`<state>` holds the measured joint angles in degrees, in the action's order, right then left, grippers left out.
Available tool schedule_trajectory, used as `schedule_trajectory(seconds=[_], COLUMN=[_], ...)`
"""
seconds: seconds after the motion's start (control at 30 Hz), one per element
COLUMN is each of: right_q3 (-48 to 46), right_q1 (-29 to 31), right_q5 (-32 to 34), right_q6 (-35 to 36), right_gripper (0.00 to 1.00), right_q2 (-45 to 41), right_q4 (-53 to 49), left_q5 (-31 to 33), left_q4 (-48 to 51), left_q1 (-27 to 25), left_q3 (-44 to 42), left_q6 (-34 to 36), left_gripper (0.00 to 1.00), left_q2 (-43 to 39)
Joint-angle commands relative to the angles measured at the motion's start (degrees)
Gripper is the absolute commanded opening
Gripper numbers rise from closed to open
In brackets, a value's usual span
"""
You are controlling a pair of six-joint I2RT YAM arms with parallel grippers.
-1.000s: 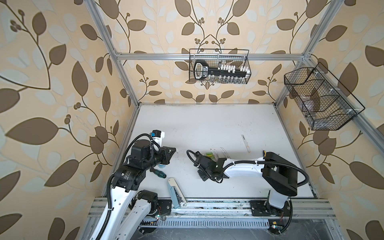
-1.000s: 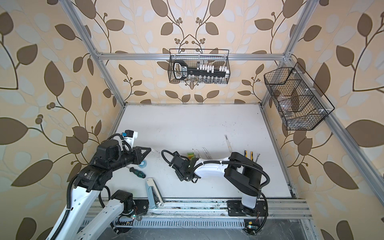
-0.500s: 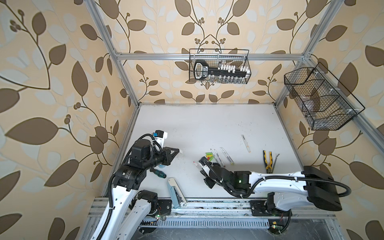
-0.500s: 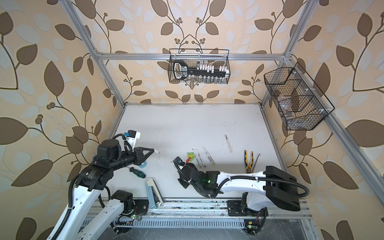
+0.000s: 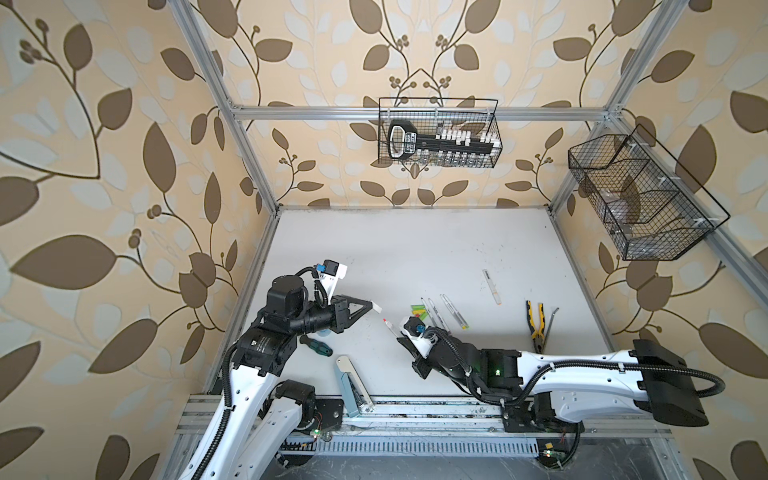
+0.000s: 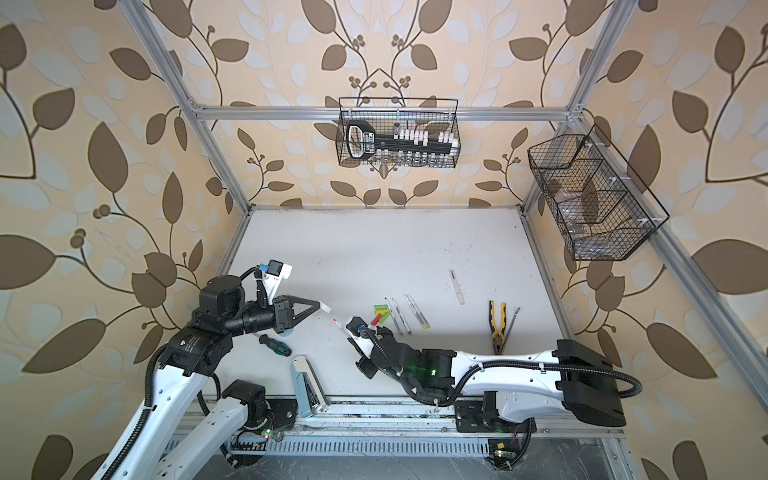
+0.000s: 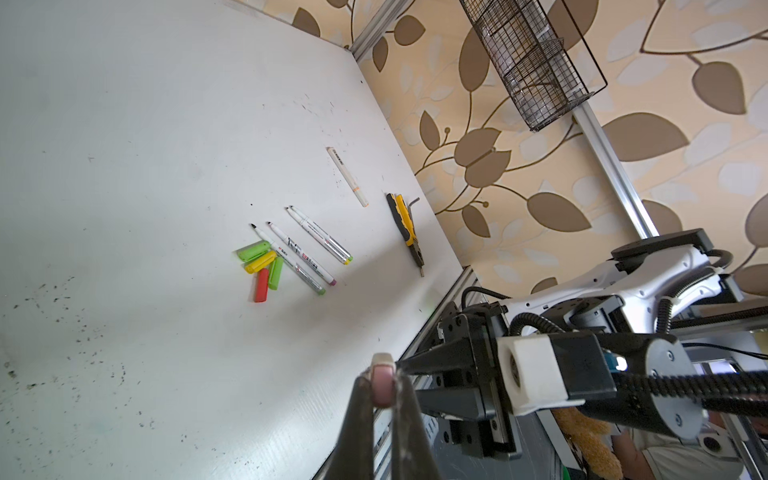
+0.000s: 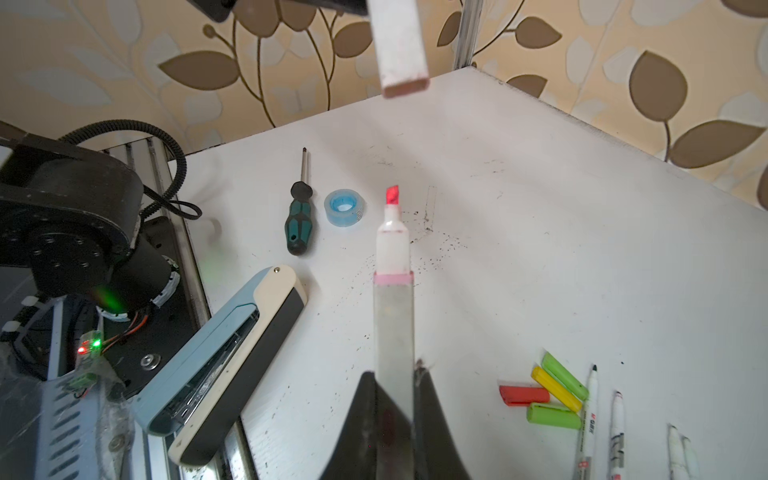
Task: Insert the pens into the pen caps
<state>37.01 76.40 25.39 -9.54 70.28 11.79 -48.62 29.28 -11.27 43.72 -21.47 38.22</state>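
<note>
Highlighter pen (image 8: 392, 257) first: the jaws of the right arm (image 5: 582, 361) are closed on the back of its white barrel. Its bare red chisel tip sticks out ahead of them, clear of the bench (image 5: 415, 249). Facing it, the jaws of the left arm (image 5: 291, 320) are clamped on a whitish-grey pen cap (image 5: 376, 308), held in the air with its free end pointing toward the right arm.

In both top views the two are near each other over the front middle of the bench but apart — bare bench shows between the red tip and the cap's end. The cap lies to the left of the tip and a little farther back. The right wrist view shows the cap ahead of the tip and roughly on the line of the barrel, though its long axis leans a little off the pen's. The coming move probably turns on that — bringing the two axes into one line before the tip goes in. Both arms look about equally near the gap.

Further out, to the right of the held pen, green, yellow and red caps (image 7: 259, 266) lie bunched just beside several uncapped slim pens (image 7: 299, 257). One thicker white pen (image 7: 347, 176), seemingly capped, lies alone beyond them.
</note>
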Motion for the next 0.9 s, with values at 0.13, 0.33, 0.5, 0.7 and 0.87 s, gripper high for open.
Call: schedule_trajectory(seconds=[0.13, 0.33, 0.5, 0.7, 0.87], right_q3=[0.51, 0.51, 0.77, 1.11, 1.80], right_q1=[-0.35, -1.17, -1.25, -1.17, -0.99], right_q5=[2.89, 2.18, 1.62, 0.87, 0.78], right_q6=[2.33, 2.51, 3.00, 3.39, 3.74], right_gripper=[0.11, 0.11, 0.11, 0.11, 0.11], right_q2=[-1.28, -2.03, -2.56, -2.45, -1.81], right_q4=[0.51, 0.16, 0.08, 0.31, 0.45], left_q5=[-4.46, -5.09, -4.84, -3.33, -3.59], left_q4=[-3.27, -3.38, -3.10, -2.40, -2.39], left_q1=[-0.85, -1.87, -1.78, -1.83, -1.83], left_q3=[-0.66, -0.75, -0.68, -0.52, -0.57], left_q6=[-0.51, -0.58, -0.33, -0.15, -0.15], left_gripper=[0.00, 0.00, 0.00, 0.00, 0.00], left_q2=[1.40, 2.29, 3.82, 4.49, 4.67])
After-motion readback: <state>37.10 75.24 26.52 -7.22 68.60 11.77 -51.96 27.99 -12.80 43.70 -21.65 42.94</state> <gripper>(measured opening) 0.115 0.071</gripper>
